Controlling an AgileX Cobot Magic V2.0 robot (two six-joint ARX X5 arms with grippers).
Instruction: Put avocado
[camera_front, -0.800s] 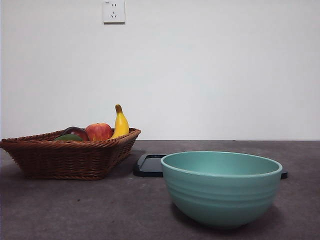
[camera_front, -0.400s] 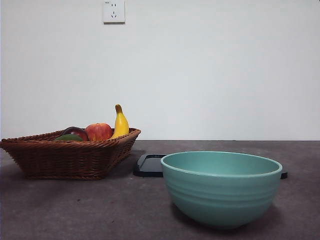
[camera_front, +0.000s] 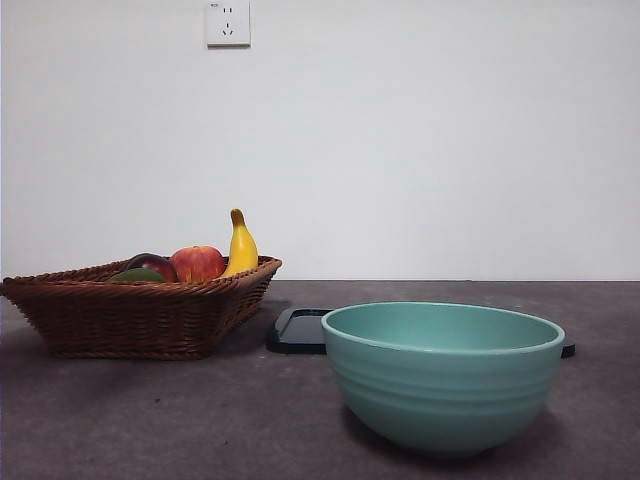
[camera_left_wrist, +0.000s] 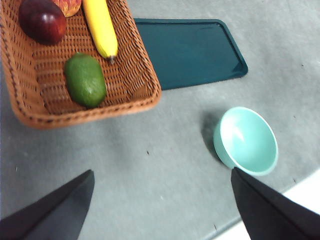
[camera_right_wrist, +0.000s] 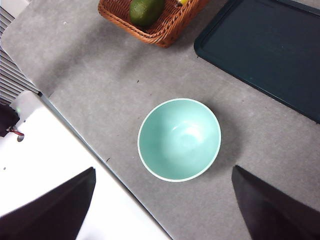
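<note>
The avocado (camera_left_wrist: 85, 80) is dark green and oval, lying in the brown wicker basket (camera_left_wrist: 131, 95) near its front wall; its top peeks over the rim in the front view (camera_front: 138, 274) and it shows in the right wrist view (camera_right_wrist: 146, 10). My left gripper (camera_left_wrist: 162, 197) hangs open high above the bare table between basket and bowl. My right gripper (camera_right_wrist: 162, 200) is open too, high over the mint-green bowl (camera_right_wrist: 179, 139). Neither holds anything, and neither arm shows in the front view.
In the basket (camera_front: 130, 310) also lie a banana (camera_front: 240, 246), a red apple (camera_front: 197, 263) and a dark red-purple fruit (camera_left_wrist: 42, 21). A dark tray (camera_left_wrist: 190, 52) lies flat behind the bowl (camera_front: 442, 375). The table edge runs near the bowl (camera_right_wrist: 95, 150).
</note>
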